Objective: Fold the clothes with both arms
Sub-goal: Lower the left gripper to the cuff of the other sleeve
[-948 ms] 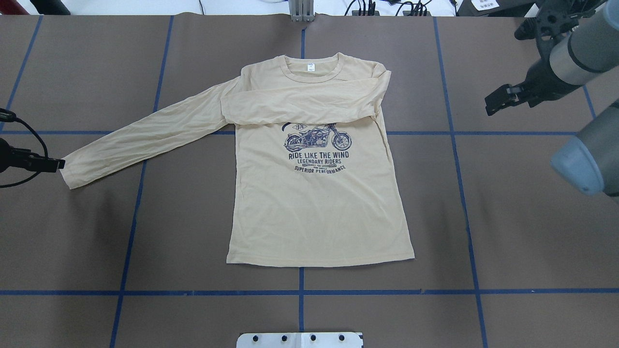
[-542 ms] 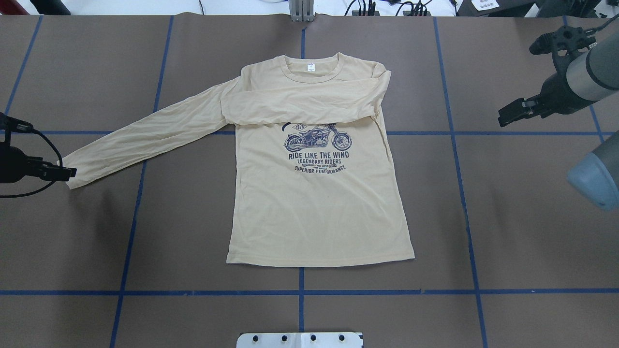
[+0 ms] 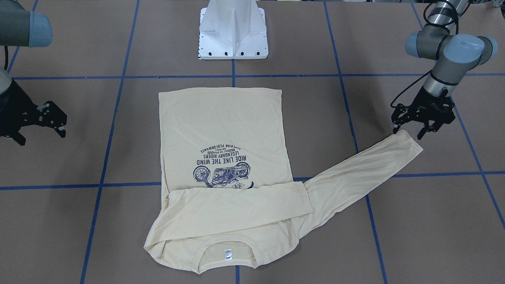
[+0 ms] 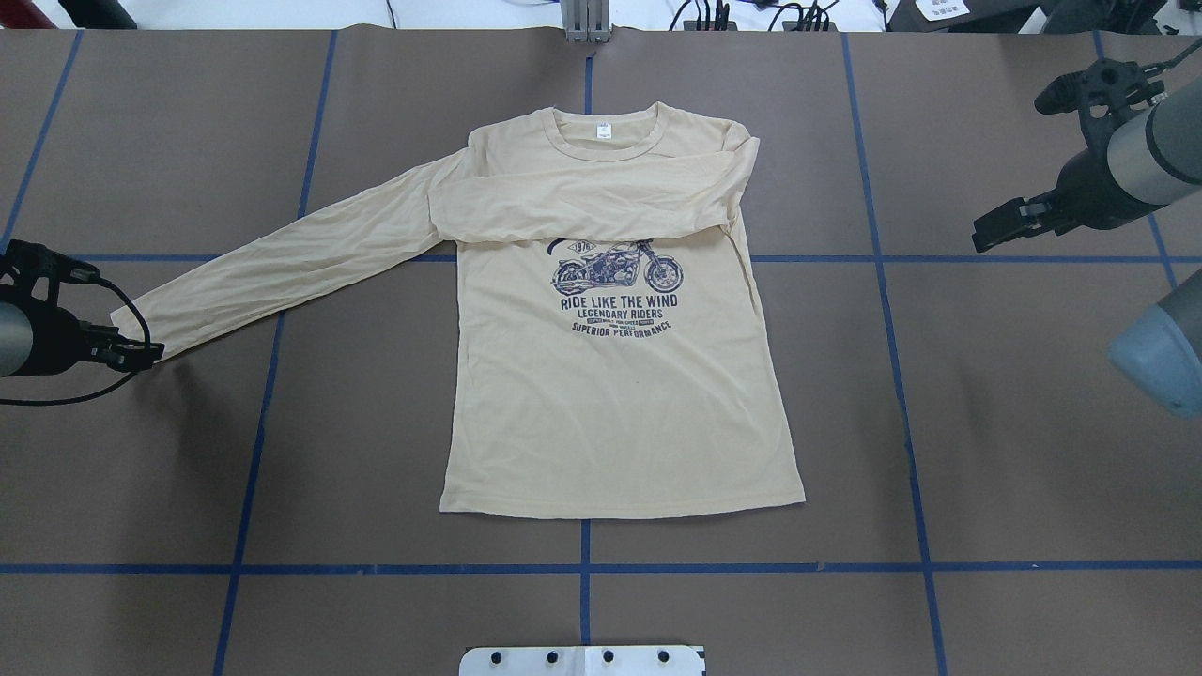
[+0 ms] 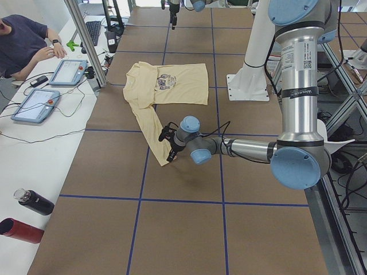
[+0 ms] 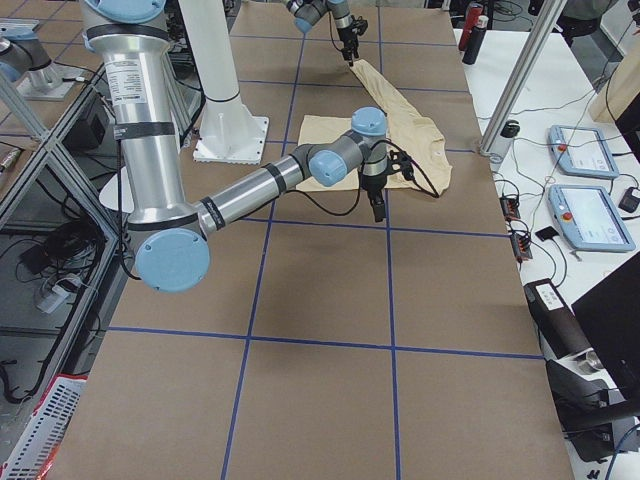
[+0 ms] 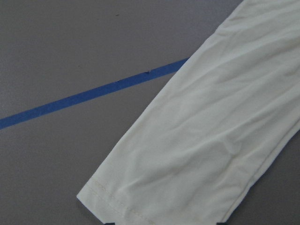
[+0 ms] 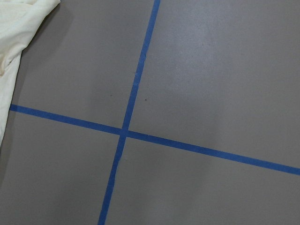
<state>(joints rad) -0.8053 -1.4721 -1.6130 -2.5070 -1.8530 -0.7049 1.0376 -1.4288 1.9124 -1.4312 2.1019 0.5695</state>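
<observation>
Across the brown table [image 4: 939, 422], marked into squares by blue tape lines [image 4: 751, 567], the cream-yellow long-sleeve T-shirt [image 4: 610, 413] lies flat and face up in the middle, its hem towards the robot's white pedestal base [image 3: 232, 35] and its neck towards the far side. One sleeve [image 4: 582, 202] is folded across the chest, touching the top edge of the navy motorcycle print [image 4: 615, 282]. The other sleeve [image 4: 282, 263] runs out at a slant towards the robot's left side and crosses a tape line. The left arm [image 3: 449, 55] reaches down at that sleeve's end, and the right arm [image 4: 1146, 150] hangs over bare table, well apart from the shirt's folded shoulder. The left gripper [image 3: 406, 133] is released, its fingers spread, with the tips right at the cuff [image 7: 112, 197]; whether they touch the cloth cannot be told. The left wrist view looks straight down on the cuff's stitched hem lying flat on the table. The right gripper [image 3: 41, 138] is likewise spread wide and holds nothing; its wrist view shows a tape crossing and only an edge of the shirt in one corner. A small white label [image 4: 603, 131] sits inside the ribbed neck.
</observation>
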